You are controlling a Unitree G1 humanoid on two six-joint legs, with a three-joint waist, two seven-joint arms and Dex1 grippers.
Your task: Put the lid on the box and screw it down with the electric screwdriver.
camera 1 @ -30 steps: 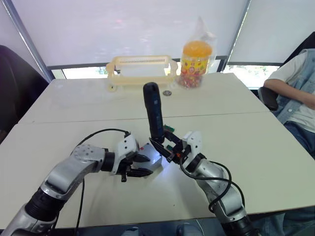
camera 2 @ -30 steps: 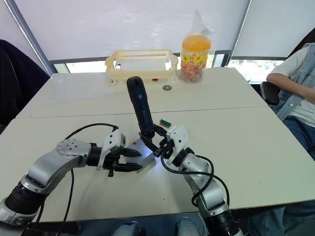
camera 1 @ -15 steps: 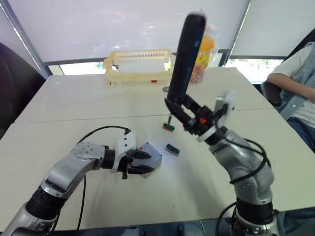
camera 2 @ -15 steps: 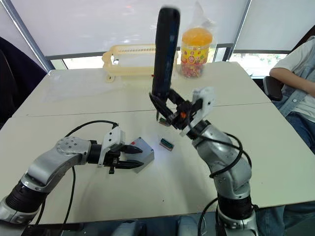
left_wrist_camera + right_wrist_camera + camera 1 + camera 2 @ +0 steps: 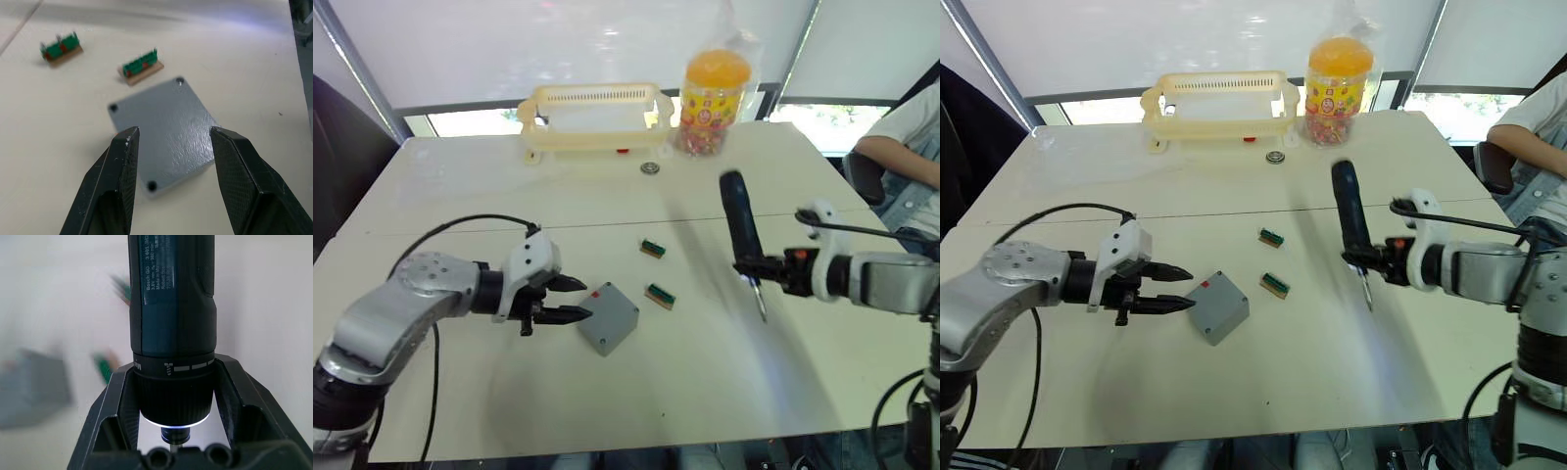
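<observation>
The box (image 5: 608,318), lid (image 5: 164,130) seated on it, sits at centre frame, just off the gaping, empty left gripper (image 5: 568,299). At right of frame, well apart, the right gripper (image 5: 756,266) clamps the electric screwdriver (image 5: 739,227), near-upright, bit down.

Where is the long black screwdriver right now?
The long black electric screwdriver is in the right gripper, above the table's right side, right of the green-and-tan blocks.

"Bosch GO" on electric screwdriver (image 5: 172,293)
</observation>
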